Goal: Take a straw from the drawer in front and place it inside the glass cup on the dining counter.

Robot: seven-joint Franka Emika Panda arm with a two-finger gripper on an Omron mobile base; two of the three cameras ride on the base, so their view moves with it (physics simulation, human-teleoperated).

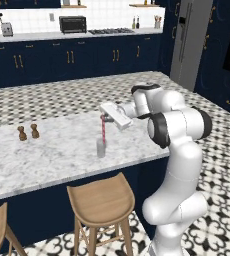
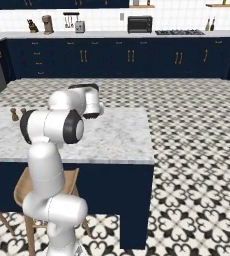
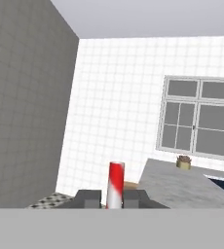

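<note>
One white arm rises beside the tabletop [image 1: 47, 150] and bends forward over it, its wrist turned level so the hand [image 1: 104, 117] reaches out sideways above the marble. The hand's fingers [image 3: 87, 198] are pressed together on the straw [image 1: 104, 131], which hangs upright with its lower end by the glass cup [image 1: 101, 148]. In the hand view the red-and-white straw [image 3: 115, 185] stands between the dark fingertips. The cup stands on the tabletop near its front edge. Two small brown shakers [image 1: 28, 132] stand close together to the cup's left. Wooden stools [image 1: 101, 201] sit tucked below the front edge, clear of the arm.
</note>
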